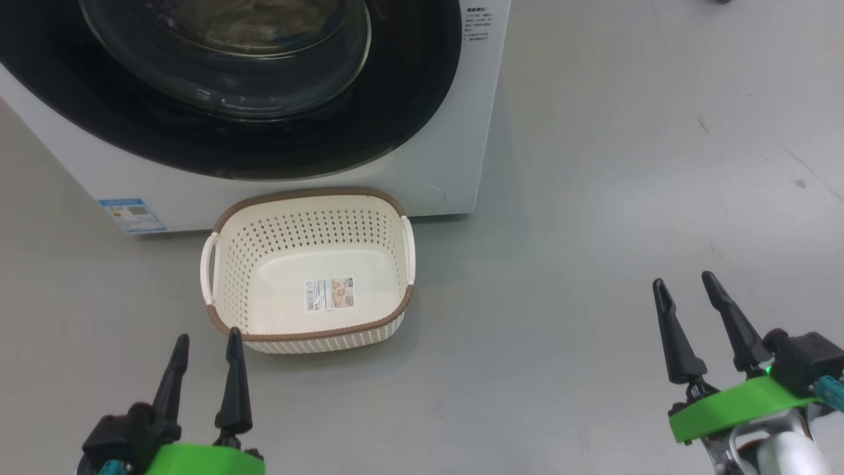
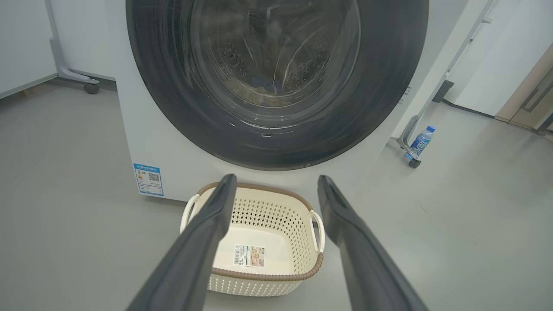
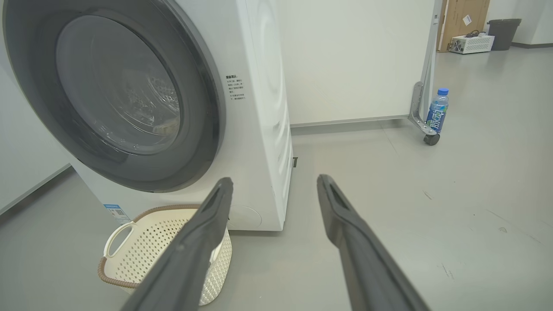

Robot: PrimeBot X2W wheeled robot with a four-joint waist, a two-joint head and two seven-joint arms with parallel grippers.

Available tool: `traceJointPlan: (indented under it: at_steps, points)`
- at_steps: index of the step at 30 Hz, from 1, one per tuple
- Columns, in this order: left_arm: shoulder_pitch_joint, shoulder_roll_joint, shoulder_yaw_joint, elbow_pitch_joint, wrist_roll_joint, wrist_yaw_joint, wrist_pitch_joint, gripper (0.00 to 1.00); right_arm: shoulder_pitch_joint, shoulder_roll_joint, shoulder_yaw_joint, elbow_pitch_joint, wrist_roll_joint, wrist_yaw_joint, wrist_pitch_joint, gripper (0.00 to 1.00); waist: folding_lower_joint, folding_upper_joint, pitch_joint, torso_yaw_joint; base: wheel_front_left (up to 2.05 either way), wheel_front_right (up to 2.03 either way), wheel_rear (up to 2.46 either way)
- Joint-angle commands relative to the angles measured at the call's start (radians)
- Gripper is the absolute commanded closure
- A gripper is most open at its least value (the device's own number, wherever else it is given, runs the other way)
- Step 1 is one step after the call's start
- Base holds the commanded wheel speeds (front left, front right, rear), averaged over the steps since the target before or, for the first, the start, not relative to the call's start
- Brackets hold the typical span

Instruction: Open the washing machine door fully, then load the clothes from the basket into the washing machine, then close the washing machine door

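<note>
A plain grey floor (image 1: 593,198) fills the right half of the head view, and white walls stand behind in the wrist views. The washing machine (image 1: 455,165) takes up the upper left of the head view. The washing machine door (image 1: 409,86) lies shut against its front, and the clothes (image 1: 264,26) show dimly as pale fabric behind the glass. A blue energy label (image 1: 132,214) sits low on the front. The basket (image 1: 310,196) stands on the floor just below the door, near the frame's centre, its bare bottom showing a label sticker (image 1: 330,294). At lower left the left gripper (image 1: 208,334) hangs just beside the basket's near corner, its 2 fingers spread and holding nothing. At lower right the right gripper (image 1: 684,280), well apart from the basket, is likewise spread and unloaded. A blue-capped bottle (image 3: 437,110) stands at the upper right of the right wrist view.
</note>
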Motion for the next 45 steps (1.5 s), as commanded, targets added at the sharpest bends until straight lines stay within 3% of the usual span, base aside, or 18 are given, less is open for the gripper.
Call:
traceJointPlan:
  at_steps: [1, 39, 40, 45]
  points:
    - [-0.009, 0.013, 0.035, -0.036, 0.002, 0.0, -0.01, 0.0, -0.014, -0.006, 0.017, -0.026, 0.005, -0.004, 0.0, 0.0, 0.0001, -0.0001, 0.0, 0.0, 0.0, 0.0, 0.0]
    - [-0.002, 0.012, 0.078, -0.036, 0.041, 0.0, -0.01, 0.0, -0.012, -0.006, 0.015, -0.024, 0.01, -0.004, 0.0, 0.0, 0.0001, -0.0001, -0.006, 0.01, 0.0, 0.0, 0.0]
    - [0.005, 0.0, 0.04, -0.004, 0.029, 0.0, 0.0, 1.0, 0.002, 0.002, -0.004, 0.01, 0.009, 0.0, 0.0, 1.0, 0.0001, -0.0001, -0.006, 0.01, 0.0, 0.0, 0.0]
    - [0.017, -0.008, 0.028, 0.069, 0.011, 0.0, 0.009, 1.0, 0.02, 0.016, 0.005, 0.082, 0.025, 0.0, 0.002, 1.0, 0.0001, -0.0001, -0.008, 0.011, 0.0, 0.0, 0.0]
